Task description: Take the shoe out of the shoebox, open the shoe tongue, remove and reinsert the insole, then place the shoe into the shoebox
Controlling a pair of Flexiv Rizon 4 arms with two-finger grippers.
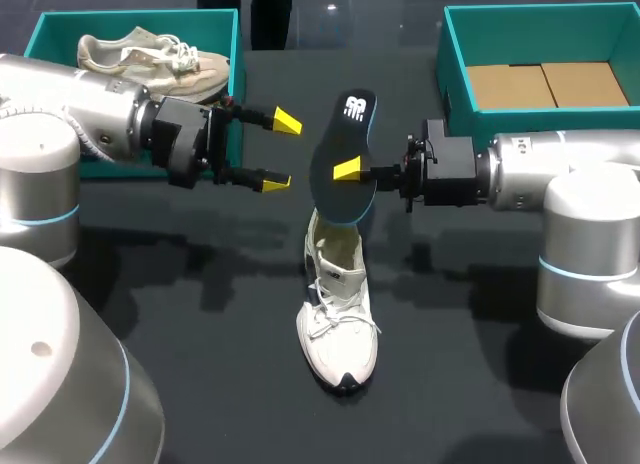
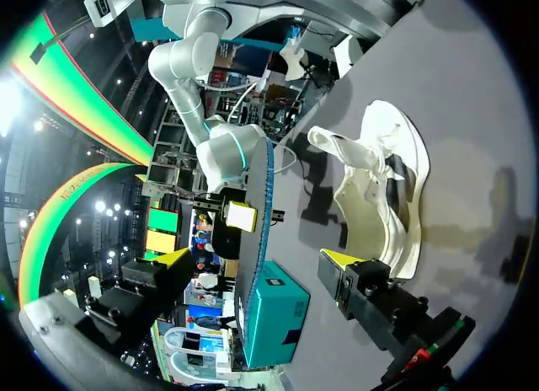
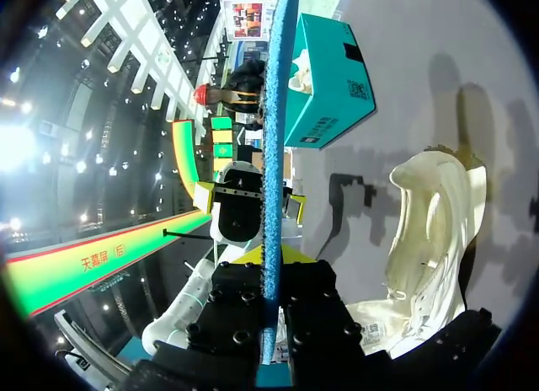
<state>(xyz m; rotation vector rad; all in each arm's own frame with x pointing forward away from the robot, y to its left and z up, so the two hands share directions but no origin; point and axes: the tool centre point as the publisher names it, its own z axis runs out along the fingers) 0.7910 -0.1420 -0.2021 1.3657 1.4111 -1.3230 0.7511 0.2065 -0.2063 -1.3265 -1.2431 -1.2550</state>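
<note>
- My right gripper (image 1: 350, 171) pinches the flat dark blue insole (image 1: 345, 134) and holds it up on its edge.
- My left gripper (image 1: 281, 152) is at 9 o'clock from the insole, fingers wide apart, holding nothing.
- The white lace-up shoe (image 1: 338, 314) lies on the black table (image 1: 200, 334), at 6 o'clock from the insole, toe pointing to 6 o'clock.

a black surface (image 1: 200, 374) lies under everything. at the surface's far left corner stands a teal box (image 1: 60, 22) holding a beige sneaker (image 1: 150, 66) with pale laces, its toe toward the surface's middle. at the surface's far right corner, two brown cardboard sheets (image 1: 545, 84) lie flat, side by side, inside the shoebox (image 1: 455, 79).
</note>
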